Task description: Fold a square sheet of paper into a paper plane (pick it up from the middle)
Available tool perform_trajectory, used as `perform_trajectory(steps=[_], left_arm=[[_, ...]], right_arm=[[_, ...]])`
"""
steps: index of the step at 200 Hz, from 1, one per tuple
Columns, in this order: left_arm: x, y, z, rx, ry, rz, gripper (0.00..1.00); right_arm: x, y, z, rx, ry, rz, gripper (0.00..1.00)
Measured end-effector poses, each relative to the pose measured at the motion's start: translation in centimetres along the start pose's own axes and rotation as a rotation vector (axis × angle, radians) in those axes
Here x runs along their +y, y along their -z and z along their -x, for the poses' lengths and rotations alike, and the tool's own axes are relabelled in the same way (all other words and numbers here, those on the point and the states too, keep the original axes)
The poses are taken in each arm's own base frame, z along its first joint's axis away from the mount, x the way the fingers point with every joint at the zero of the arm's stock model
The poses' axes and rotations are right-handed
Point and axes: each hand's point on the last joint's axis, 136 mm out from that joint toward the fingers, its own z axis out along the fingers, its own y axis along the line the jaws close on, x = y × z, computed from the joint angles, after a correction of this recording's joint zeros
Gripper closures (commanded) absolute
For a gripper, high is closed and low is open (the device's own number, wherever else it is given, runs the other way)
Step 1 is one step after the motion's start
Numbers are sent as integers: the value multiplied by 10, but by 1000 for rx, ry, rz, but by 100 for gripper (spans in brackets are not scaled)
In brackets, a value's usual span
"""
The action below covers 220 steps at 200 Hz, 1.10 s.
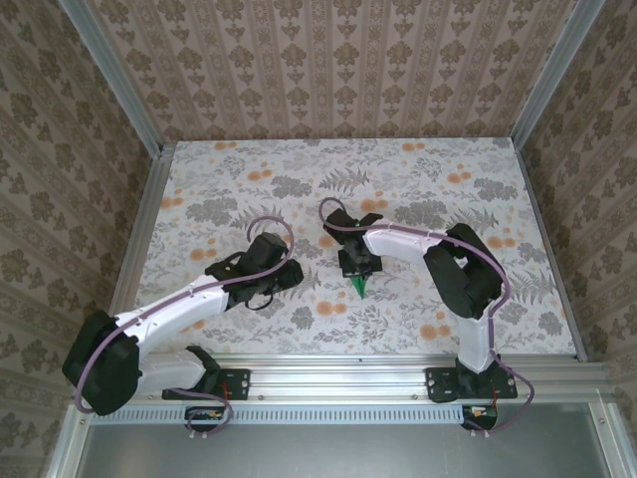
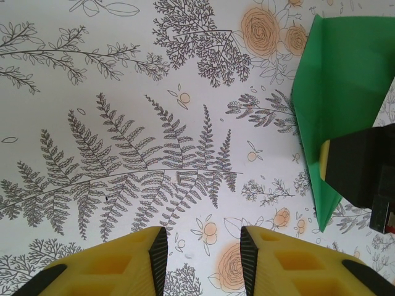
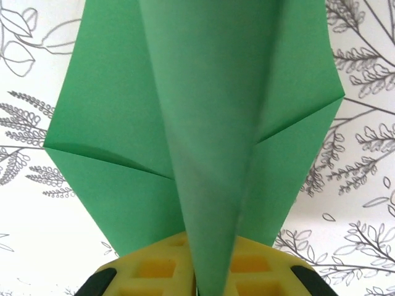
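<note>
Though it looks small from above, the right end effector (image 1: 358, 264) seems clamped on the paper (image 1: 359, 288) near the middle of the surface (image 1: 219, 179). Left wrist: the left end effector (image 2: 202, 246) hangs half-open and empty beside it. Right wrist: centre crease pinched, wings spread; flattening them comes next, I'd judge.

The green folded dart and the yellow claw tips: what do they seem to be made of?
The paper plane looks like thin matte paper: it holds sharp creases and flat overlapping layers without shine. The fingers of the left gripper look like moulded yellow plastic or firm rubber, judging by their square recesses; the black strips on their inner faces may be rubber.
</note>
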Motion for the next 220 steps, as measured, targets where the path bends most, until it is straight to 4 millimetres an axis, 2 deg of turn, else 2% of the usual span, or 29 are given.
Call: perform_trajectory(steps=[23, 43, 63, 92, 113, 127, 156, 168, 183, 195, 220], left_arm=[[-1, 3, 2, -1, -22, 8, 59], [-2, 6, 6, -16, -45, 17, 59], [-2, 11, 10, -31, -68, 20, 56], [-5, 15, 16, -54, -92, 19, 55], [-4, 17, 19, -66, -106, 34, 53], [0, 21, 21, -84, -119, 55, 47], [13, 34, 33, -157, -156, 119, 27], [20, 41, 39, -191, -177, 159, 17], [32, 48, 49, -238, -189, 218, 8], [42, 54, 58, -271, -198, 261, 0], [63, 68, 76, -343, -192, 357, 0]], right_arm=[[2, 2, 1, -3, -4, 11, 65], [2, 18, 5, -22, 3, 25, 55], [7, 54, 23, -92, 4, 64, 48], [7, 115, 47, -237, 0, 121, 46], [-8, 158, 54, -360, -3, 118, 45], [-25, 186, 56, -471, -6, 109, 41], [-78, 230, 43, -729, -13, 34, 15], [-103, 233, 37, -810, -28, -25, 1], [-135, 223, 30, -871, -52, -135, 0], [-160, 202, 24, -870, -64, -237, 0], [-203, 154, 7, -798, -87, -399, 0]])
